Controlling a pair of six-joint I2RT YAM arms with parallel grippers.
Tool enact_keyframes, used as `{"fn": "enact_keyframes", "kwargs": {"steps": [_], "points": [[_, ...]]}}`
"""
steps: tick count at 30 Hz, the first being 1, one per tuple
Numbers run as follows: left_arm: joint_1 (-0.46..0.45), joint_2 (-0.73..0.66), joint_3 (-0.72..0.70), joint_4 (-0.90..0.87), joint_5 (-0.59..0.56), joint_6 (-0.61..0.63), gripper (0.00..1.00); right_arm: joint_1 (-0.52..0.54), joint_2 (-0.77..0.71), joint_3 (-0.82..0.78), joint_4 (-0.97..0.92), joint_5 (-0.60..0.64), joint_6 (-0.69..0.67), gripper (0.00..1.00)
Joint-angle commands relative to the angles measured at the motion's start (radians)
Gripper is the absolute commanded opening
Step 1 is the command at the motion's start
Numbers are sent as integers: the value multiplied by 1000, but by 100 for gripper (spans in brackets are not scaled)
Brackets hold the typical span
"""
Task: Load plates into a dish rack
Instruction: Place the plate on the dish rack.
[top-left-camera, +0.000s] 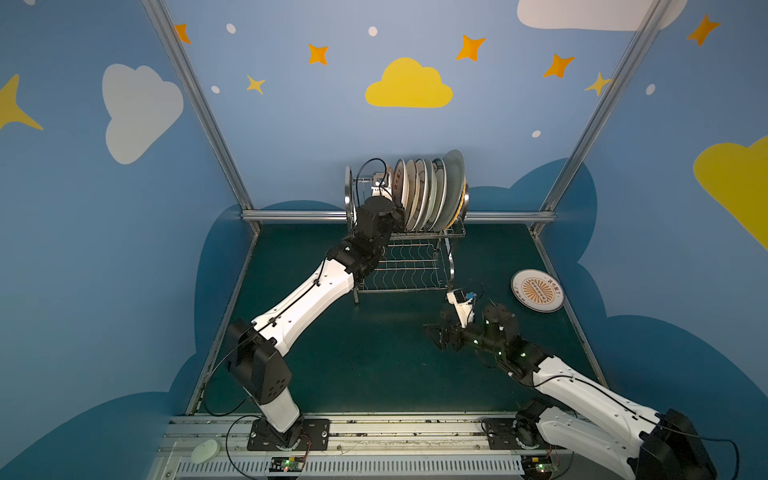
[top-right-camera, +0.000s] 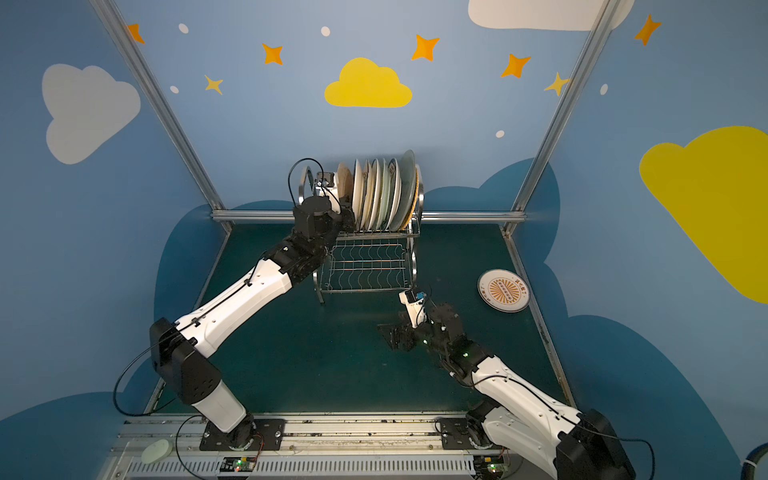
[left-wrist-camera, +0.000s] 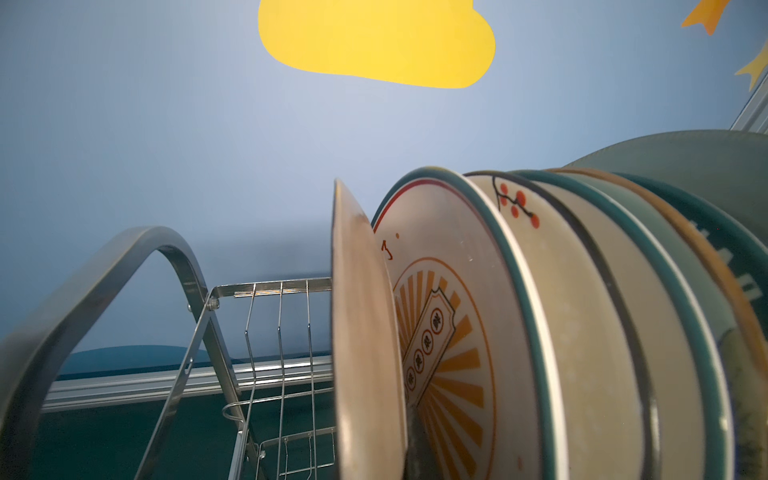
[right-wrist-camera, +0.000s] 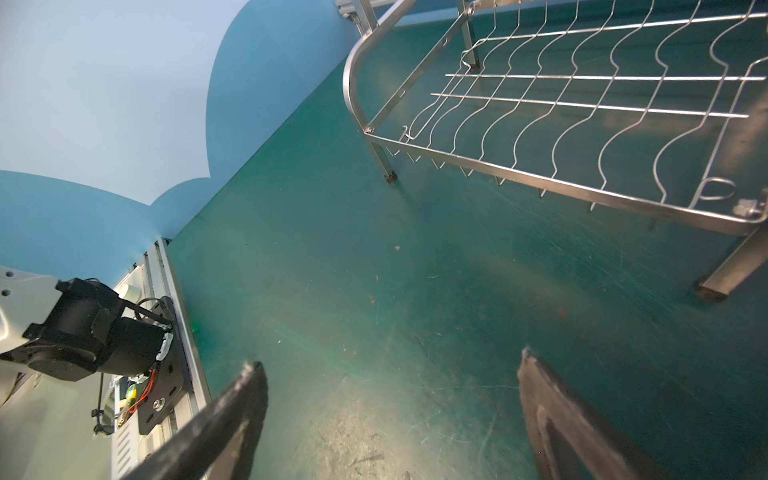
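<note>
The dish rack (top-left-camera: 409, 266) (top-right-camera: 365, 262) stands at the back of the green table. Several plates (top-left-camera: 428, 191) stand upright in its upper tier; the wavy lower tier (right-wrist-camera: 582, 104) is bare. My left gripper (top-right-camera: 338, 199) reaches into the upper tier's left end, shut on a tan plate (left-wrist-camera: 361, 332) held upright beside a racked sunburst plate (left-wrist-camera: 453, 332). One dark finger (left-wrist-camera: 415, 449) shows behind the tan plate. Another orange-sunburst white plate (top-left-camera: 538, 290) (top-right-camera: 503, 290) lies flat at the right. My right gripper (right-wrist-camera: 388, 365) (top-left-camera: 434, 332) hovers open and empty over bare table in front of the rack.
A small pale oval lump (top-left-camera: 205, 451) sits on the front rail by the left arm's base. Aluminium posts and blue walls close in the table on three sides. The rack's arched side frame (left-wrist-camera: 124, 270) stands left of the held plate.
</note>
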Motion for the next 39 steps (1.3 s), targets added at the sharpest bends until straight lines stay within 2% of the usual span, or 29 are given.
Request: {"fn": "enact_keyframes", "kwargs": {"steps": [1, 11, 18, 39], "points": [[15, -95, 9, 142, -31, -30, 4, 7, 10, 38, 6, -2, -17, 92], [25, -171, -11, 130, -6, -86, 4, 19, 49, 51, 8, -3, -24, 92], [40, -143, 0, 114, 24, -101, 4, 27, 68, 61, -1, 3, -31, 92], [35, -29, 61, 62, -4, -95, 4, 42, 77, 70, -9, 9, -40, 92]]}}
